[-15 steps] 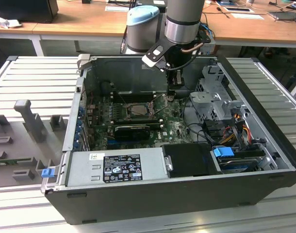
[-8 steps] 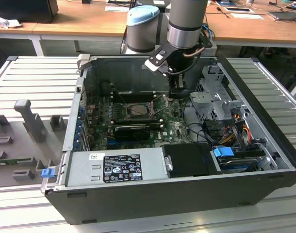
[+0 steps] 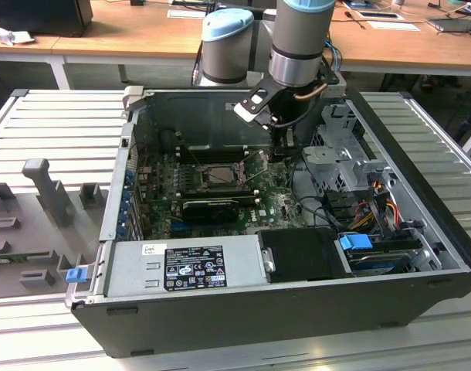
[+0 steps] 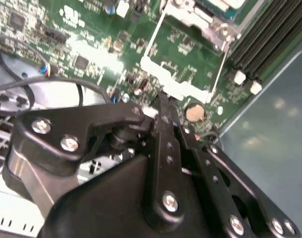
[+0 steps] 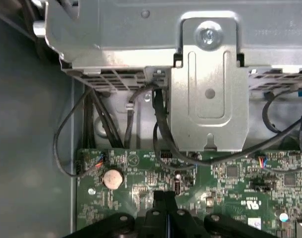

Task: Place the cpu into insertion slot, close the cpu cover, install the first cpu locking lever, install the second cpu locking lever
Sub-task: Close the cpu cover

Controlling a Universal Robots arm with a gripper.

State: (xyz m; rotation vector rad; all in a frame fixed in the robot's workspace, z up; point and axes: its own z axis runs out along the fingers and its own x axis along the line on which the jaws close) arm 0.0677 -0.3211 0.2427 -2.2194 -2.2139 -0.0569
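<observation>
In the exterior view my gripper (image 3: 286,151) is down inside the open computer case, just above the green board. It is on the exterior view's right of the insertion slot (image 3: 220,175). The fingers (image 4: 163,116) are pressed together with nothing visible between them, and their tip (image 5: 163,196) hovers over the board near a coin battery (image 5: 112,178). The cpu cover (image 4: 193,16) stands open as a metal frame at the slot. Its two thin sides run out from the slot toward my gripper. I cannot tell whether the pale strip inside the slot is the cpu.
A metal drive cage (image 5: 210,99) with black cables (image 5: 161,124) stands close beside my gripper. Black memory slots (image 4: 262,39) run along the slot's far side. The power supply (image 3: 185,267) fills the case front, and grey case walls (image 3: 127,154) enclose the board.
</observation>
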